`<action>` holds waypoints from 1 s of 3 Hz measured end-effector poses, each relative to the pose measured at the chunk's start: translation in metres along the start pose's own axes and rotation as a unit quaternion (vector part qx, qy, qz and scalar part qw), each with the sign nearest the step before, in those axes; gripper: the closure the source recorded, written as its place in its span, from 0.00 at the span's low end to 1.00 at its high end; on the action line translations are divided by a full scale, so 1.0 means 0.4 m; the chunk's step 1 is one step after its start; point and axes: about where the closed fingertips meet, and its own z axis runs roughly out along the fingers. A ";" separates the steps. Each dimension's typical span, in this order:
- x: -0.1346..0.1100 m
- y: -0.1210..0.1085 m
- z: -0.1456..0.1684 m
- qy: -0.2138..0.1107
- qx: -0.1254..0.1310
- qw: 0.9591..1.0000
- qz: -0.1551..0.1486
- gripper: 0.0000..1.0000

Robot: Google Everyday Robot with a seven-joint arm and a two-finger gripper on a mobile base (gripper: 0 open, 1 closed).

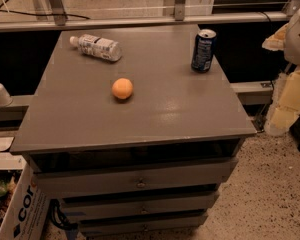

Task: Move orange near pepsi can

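The orange (122, 88) is a small round fruit lying near the middle of the grey cabinet top (155, 114). The pepsi can (203, 50) stands upright at the far right corner of the top, dark blue with a silver rim. The orange is well apart from it, to the left and nearer to me. My gripper (277, 40) shows as a pale shape at the right edge of the view, off the side of the cabinet and to the right of the can. It touches nothing on the top.
A clear plastic bottle (96, 47) with a white label lies on its side at the far left of the top. Drawers (140, 183) face me below. A cardboard box (15, 204) stands on the floor at the left. A metal rail (140, 20) runs behind.
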 end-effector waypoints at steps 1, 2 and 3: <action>0.000 0.000 0.000 0.000 0.000 1.000 0.000 0.00; -0.007 0.004 0.005 -0.014 -0.002 1.000 0.004 0.00; -0.039 0.029 0.052 -0.059 -0.011 0.998 0.010 0.00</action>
